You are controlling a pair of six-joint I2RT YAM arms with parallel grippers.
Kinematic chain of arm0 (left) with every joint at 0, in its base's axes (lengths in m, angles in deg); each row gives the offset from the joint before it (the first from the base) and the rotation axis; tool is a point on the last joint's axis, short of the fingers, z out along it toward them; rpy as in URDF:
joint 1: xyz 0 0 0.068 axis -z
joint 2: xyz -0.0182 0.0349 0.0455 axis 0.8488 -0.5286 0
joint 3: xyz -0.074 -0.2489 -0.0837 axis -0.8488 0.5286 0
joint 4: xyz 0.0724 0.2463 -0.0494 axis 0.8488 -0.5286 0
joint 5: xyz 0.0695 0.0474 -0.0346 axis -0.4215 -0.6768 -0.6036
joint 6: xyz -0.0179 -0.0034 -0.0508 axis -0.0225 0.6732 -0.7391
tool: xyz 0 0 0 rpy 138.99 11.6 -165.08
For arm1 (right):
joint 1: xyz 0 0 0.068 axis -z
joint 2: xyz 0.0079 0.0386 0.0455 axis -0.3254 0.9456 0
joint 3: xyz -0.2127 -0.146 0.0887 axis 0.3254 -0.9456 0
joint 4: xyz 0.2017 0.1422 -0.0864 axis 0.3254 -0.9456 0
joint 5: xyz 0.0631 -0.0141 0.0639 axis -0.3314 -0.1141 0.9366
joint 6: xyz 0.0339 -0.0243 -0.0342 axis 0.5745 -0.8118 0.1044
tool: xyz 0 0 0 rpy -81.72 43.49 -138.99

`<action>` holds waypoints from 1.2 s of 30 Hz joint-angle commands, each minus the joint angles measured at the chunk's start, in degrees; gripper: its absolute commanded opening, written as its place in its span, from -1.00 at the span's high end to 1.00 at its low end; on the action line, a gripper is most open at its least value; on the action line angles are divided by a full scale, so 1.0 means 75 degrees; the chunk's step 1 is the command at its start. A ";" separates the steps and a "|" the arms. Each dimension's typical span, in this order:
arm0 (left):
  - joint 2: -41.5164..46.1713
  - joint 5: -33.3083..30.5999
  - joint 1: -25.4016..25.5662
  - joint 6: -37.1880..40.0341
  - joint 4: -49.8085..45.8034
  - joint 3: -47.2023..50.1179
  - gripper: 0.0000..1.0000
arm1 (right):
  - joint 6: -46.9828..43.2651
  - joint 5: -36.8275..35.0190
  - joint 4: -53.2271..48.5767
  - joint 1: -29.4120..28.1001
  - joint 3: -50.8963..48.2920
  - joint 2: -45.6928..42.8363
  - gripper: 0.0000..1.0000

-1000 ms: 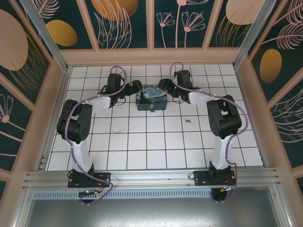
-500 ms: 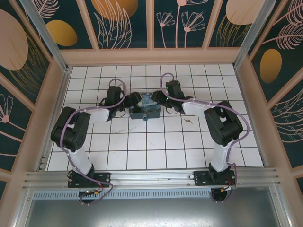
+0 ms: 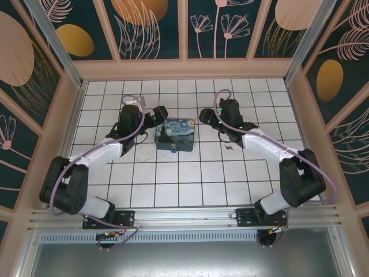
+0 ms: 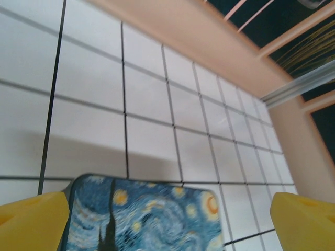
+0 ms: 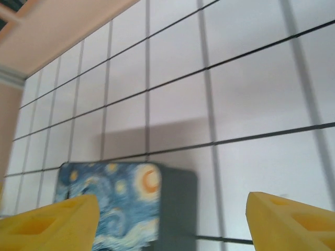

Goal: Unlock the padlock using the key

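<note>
**Key and padlock both lying untouched**

Nearest the arm bases, the key [image 3: 229, 148] is lying on the white tiled table [image 3: 173, 182], right of centre in the overhead view. It is just beside the right forearm, and nothing is holding it. Level with it, left of centre, the padlock [image 3: 174, 149] is sitting at the near edge of the Starry Night box [image 3: 176, 133]; whether it is hooked to the box cannot be told. Further back, the left gripper [image 3: 157, 114] and right gripper [image 3: 205, 117] are flanking the box's far corners, their yellow fingers [image 4: 31, 219] spread wide and pinching nothing. The task looks barely begun: picking up the key, inserting it and turning it are all remaining.
</note>
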 commanded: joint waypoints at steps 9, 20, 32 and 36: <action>0.0720 0.0312 0.0020 -0.0030 -0.0639 0.0052 -0.91 | -0.1716 0.0206 -0.1023 0.1215 -0.0668 0.0704 -0.37; 0.0965 0.0241 0.0020 0.0165 -0.1001 0.0149 -0.91 | -0.1371 0.0611 -0.0685 0.1264 -0.1255 0.0871 -0.27; 0.0940 0.0311 0.0020 -0.0102 -0.0668 0.0445 -0.91 | -0.1078 0.1157 -0.0798 0.0965 -0.2104 -0.0173 -0.16; 0.0950 0.0374 0.0014 -0.0185 -0.0568 0.0526 -0.92 | -0.0985 0.0550 -0.1207 0.0681 -0.2115 -0.0648 -0.25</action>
